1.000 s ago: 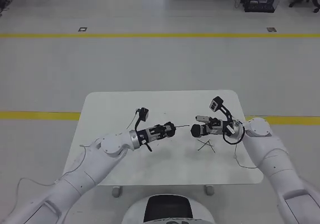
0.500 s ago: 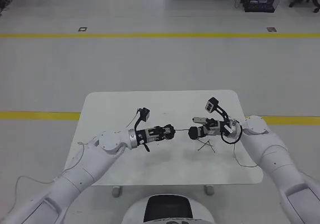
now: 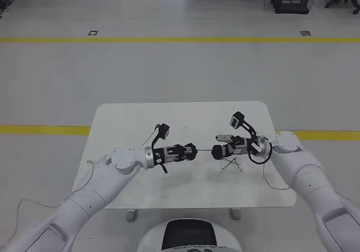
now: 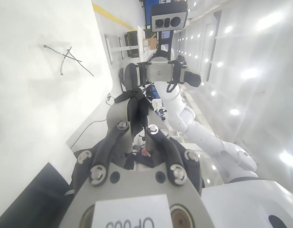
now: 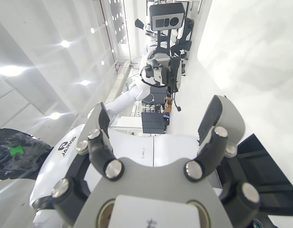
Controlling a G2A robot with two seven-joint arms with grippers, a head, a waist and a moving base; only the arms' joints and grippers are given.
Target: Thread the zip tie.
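Two grippers face each other tip to tip above the middle of the tabletop (image 3: pixel 123 120), about midway between its left and right edges. You have them close together, with a short gap between.

On the left, the left gripper (image 3: pixel 191 150) is clamped. In its wrist view the black-wrapped fingers (image 4: pixel 116 115) are pressed together at their tips. The zip tie (image 3: pixel 202 149) is pinched there. From above it shows as a thin dark strip that leaves the fingertips, held up off the surface, and runs across the gap toward the other arm. You cannot tell from these views whether its free end touches anything.

On the right, the right gripper (image 3: pixel 214 151) stands level with the strip's far end. Its wrist view shows the jaws spread wide, and the two ribbed pads (image 5: pixel 100 119) are well apart with the zip tie's free end showing between them.

Further right, nearer the front edge, a few loose ties (image 3: pixel 232 165) lie crossed over one another flat on the tabletop. They sit just below the right gripper and apart from it.
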